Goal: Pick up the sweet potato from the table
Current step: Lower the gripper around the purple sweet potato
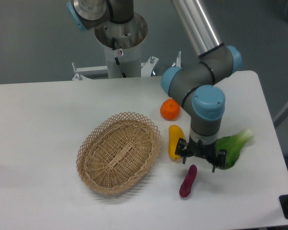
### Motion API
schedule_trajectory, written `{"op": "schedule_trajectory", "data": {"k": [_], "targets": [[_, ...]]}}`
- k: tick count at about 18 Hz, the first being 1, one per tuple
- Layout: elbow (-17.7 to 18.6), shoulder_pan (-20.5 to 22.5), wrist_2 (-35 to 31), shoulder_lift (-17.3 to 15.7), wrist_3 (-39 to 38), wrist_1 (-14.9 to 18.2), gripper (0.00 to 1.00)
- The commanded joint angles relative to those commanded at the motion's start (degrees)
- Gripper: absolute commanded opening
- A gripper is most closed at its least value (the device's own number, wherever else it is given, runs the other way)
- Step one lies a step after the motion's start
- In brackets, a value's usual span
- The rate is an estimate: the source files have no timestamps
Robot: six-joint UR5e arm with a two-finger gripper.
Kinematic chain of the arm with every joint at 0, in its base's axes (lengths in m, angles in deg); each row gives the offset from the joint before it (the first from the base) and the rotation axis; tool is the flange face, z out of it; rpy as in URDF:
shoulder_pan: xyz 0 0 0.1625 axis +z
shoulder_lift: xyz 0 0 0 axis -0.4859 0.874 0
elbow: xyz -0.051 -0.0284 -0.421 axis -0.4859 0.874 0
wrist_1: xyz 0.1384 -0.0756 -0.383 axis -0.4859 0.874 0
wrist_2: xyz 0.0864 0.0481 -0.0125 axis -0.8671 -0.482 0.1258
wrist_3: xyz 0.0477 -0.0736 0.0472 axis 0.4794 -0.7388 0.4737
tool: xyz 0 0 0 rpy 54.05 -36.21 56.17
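Note:
The sweet potato (188,181), a slim purple-magenta tuber, lies on the white table (43,120) near the front right, pointing roughly front to back. My gripper (199,163) hangs straight down just above and behind its far end. The two dark fingers (186,157) stand apart with nothing between them. The gripper is not touching the sweet potato.
A yellow oblong vegetable (174,141) lies just left of the gripper. A round orange fruit (170,109) sits behind it. A green leafy vegetable (233,147) lies to the right, partly behind the wrist. A woven wicker basket (119,152) sits to the left. The table's front edge is near.

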Motion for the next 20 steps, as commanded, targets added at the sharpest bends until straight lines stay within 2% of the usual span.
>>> {"op": "schedule_trajectory", "data": {"k": [5,7,9,12,14,16,20], "targets": [[0.6,-1.5,-0.3,2.1,-0.1,-3.6,1.00],[0.7,-1.6,-0.4,2.3,-0.1,-4.0,1.00],[0.7,-1.6,-0.5,2.4,-0.1,-4.0,0.88],[0.5,-1.6,-0.9,2.5,0.0,-4.1,0.75],[0.2,-1.6,-1.0,2.8,0.0,-4.1,0.73],[-0.1,-1.6,-1.0,3.0,0.0,-4.1,0.65],[-0.2,-1.6,-1.1,2.8,1.2,-4.1,0.40]]}}
